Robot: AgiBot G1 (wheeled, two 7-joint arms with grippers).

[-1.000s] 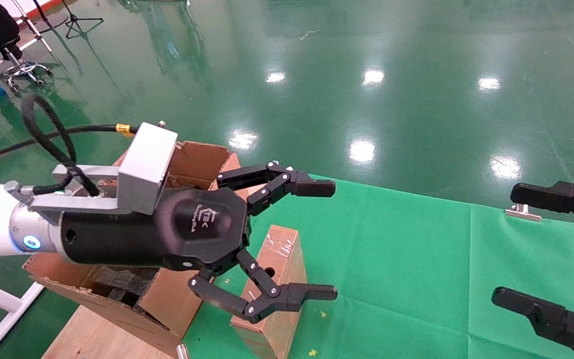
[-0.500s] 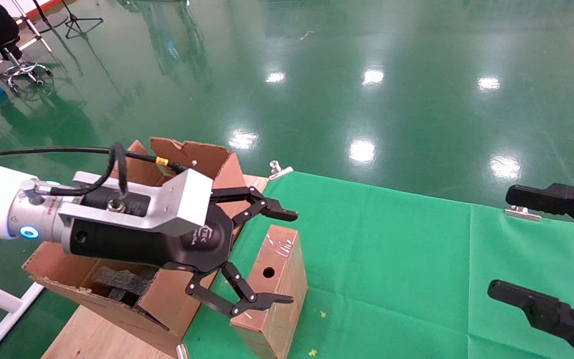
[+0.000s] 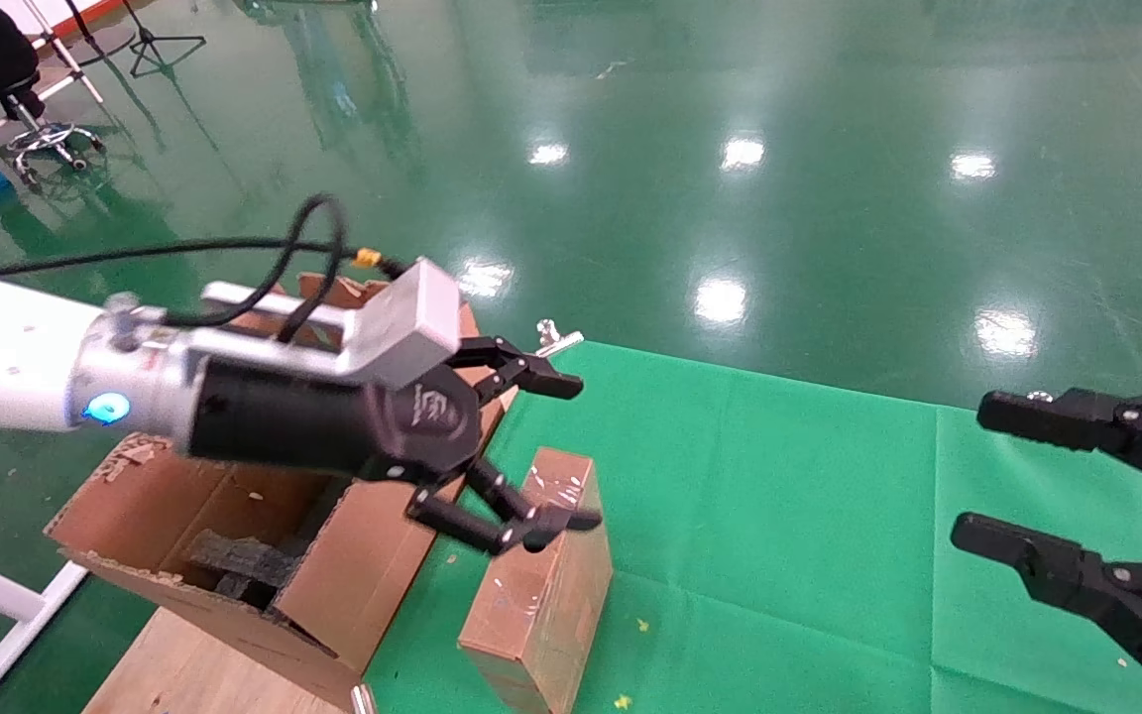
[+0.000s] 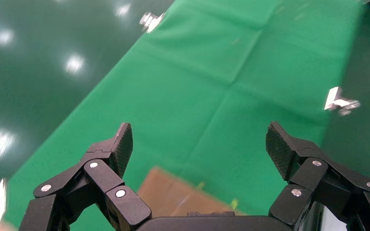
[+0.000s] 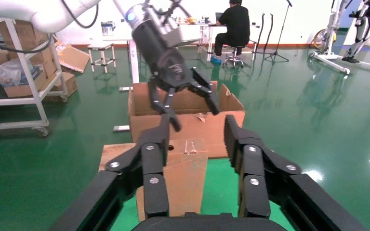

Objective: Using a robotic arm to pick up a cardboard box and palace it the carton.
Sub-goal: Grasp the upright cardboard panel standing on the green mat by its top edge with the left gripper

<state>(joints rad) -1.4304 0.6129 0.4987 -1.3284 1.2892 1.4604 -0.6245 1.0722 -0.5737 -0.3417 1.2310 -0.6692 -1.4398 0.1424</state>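
Fingers [image 3: 559, 385] on my left gripper [image 3: 551, 451] are spread wide, hanging just above the box [image 3: 541, 585] with nothing held. The box stands on the green counter [image 3: 779, 516], just beside the carton [image 3: 234, 535]. I judge this to be the approach step, before the grasp. Next I'd lower so the fingers straddle the box's narrow sides, then close. My right gripper [image 3: 1017, 486] sits parked at the right, partly closed.

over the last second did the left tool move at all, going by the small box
Yes. The left tool has pulled back toward the carton; its lower finger now overlaps the cardboard box top.
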